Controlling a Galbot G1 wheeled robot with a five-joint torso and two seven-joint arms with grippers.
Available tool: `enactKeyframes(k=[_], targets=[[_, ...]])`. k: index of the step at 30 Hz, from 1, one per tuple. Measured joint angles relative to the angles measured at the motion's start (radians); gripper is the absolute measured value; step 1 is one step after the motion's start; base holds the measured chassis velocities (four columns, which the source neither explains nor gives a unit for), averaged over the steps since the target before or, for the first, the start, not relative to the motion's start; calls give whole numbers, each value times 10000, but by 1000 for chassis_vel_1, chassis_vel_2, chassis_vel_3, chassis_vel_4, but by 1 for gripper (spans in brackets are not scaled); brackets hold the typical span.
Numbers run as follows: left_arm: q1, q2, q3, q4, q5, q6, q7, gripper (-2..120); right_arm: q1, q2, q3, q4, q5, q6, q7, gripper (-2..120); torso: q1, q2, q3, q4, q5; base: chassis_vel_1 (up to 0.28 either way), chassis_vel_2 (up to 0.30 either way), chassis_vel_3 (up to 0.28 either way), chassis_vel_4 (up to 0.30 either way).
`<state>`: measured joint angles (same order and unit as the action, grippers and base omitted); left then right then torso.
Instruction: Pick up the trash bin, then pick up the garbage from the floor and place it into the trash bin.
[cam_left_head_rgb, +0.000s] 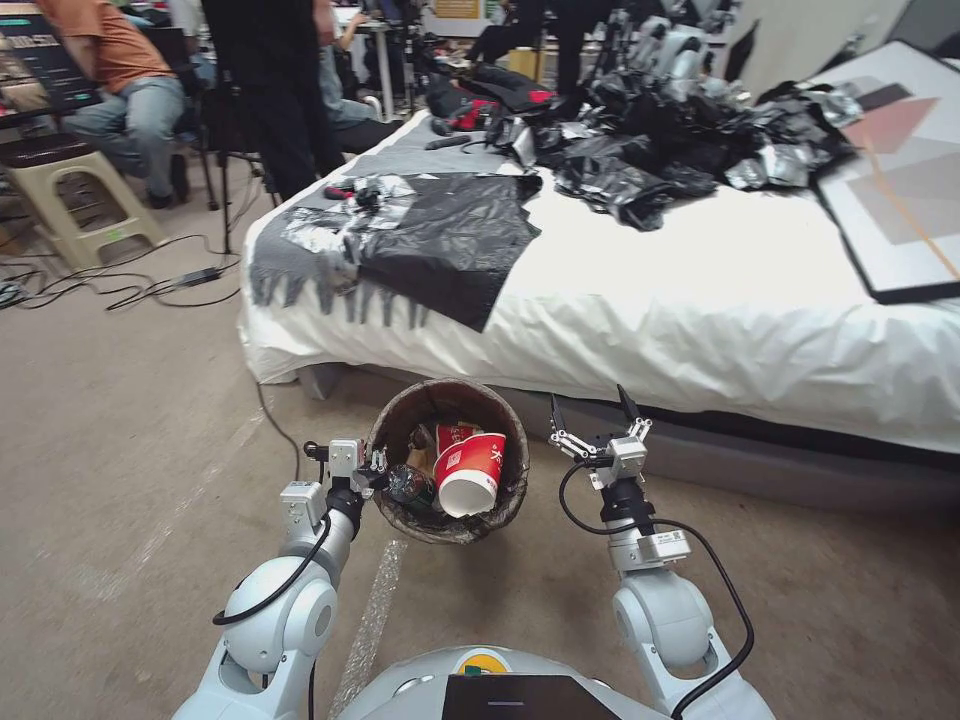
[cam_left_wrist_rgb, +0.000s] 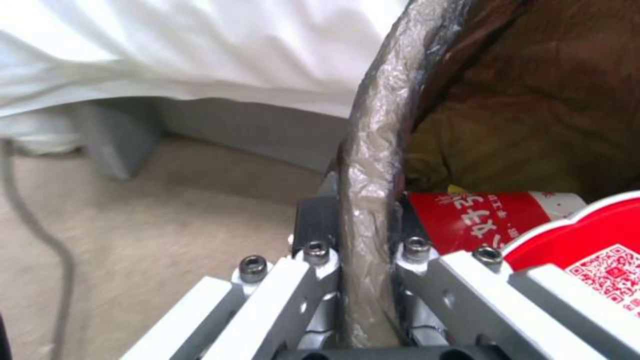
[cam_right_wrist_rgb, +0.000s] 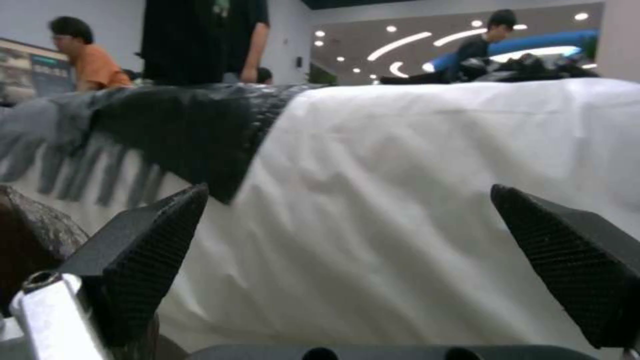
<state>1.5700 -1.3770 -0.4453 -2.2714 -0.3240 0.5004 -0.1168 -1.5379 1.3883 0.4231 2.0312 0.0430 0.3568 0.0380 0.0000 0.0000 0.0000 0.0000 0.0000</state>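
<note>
The left tool (cam_left_head_rgb: 375, 470) clamps the bag-lined rim of the trash bin (cam_left_head_rgb: 400, 425), held above the floor beside the bed (cam_left_head_rgb: 700, 300) with red cups (cam_left_head_rgb: 470, 475) inside; the right tool (cam_left_head_rgb: 597, 420) stands wide and empty, so the bin should be kept level.

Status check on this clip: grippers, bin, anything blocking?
Left gripper shut on the trash bin rim. Right gripper open, empty, beside the bin. Red cups inside it. Bed close ahead; nothing blocking.
</note>
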Motion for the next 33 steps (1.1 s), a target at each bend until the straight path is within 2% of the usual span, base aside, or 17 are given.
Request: enactKeyframes(k=[33], targets=[[99, -6, -321, -150, -92, 127, -73, 3, 123, -63, -39, -130, 18, -12, -35, 100, 0, 0, 0, -2, -1, 124, 122, 125, 128]])
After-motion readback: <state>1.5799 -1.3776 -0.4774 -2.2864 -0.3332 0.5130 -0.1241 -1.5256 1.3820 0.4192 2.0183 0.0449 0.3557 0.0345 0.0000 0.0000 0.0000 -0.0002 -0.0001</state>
